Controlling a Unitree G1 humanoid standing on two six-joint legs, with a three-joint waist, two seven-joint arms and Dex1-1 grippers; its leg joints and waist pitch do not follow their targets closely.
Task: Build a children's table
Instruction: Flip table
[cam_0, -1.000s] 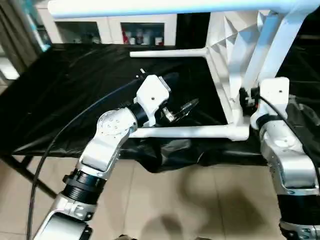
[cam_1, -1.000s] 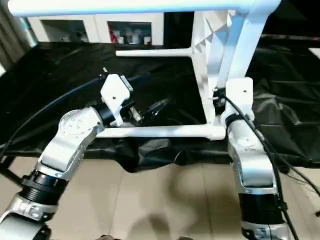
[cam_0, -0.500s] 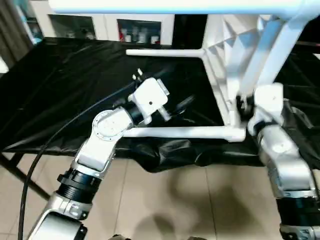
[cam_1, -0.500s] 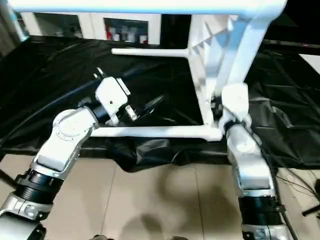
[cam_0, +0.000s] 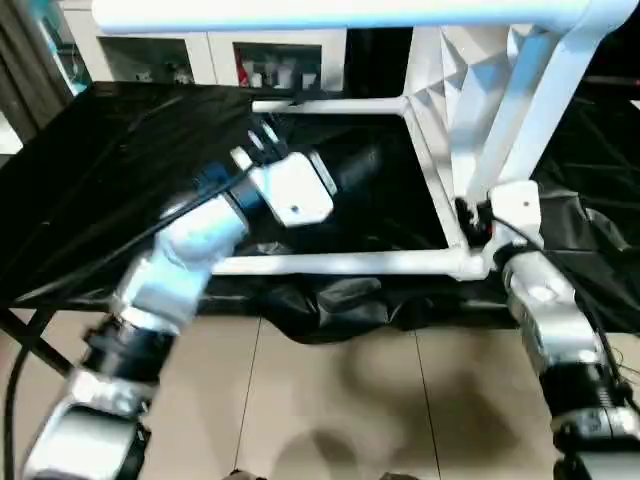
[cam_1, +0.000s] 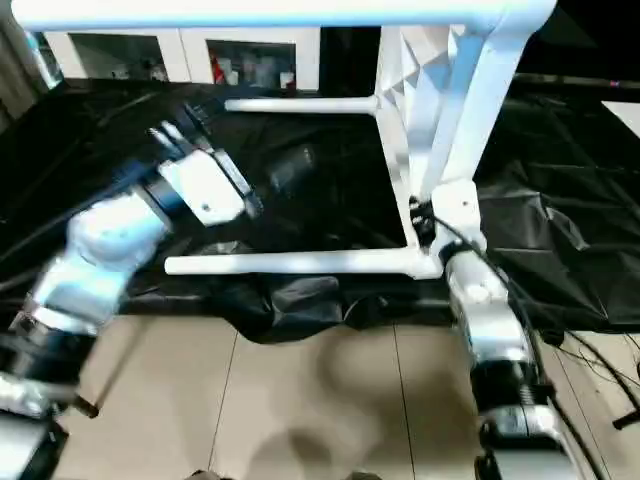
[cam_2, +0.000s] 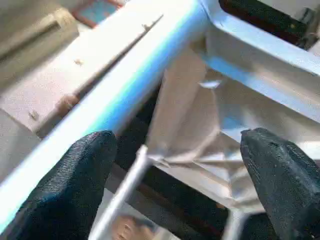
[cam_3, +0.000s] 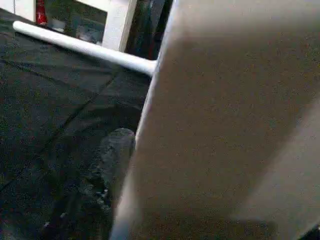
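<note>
L arm swung up since prior frame; L tool (cam_2: 175, 175) released, R tool (cam_0: 470, 222) grasping children's table (cam_0: 440, 140).

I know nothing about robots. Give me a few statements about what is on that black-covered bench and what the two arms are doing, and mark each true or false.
1. The children's table lies on its side on the black sheet. True.
2. All its legs are missing. False: legs are fitted; one leg runs along the bench's near edge, another farther back.
3. The left gripper is open, its fingers spread wide. True.
4. The left gripper clamps a leg. False: nothing sits between its fingers.
5. The right arm reaches to the tabletop's near corner. True.
6. A red cabinet stands behind. False: the cabinet is white, with glass doors.
</note>
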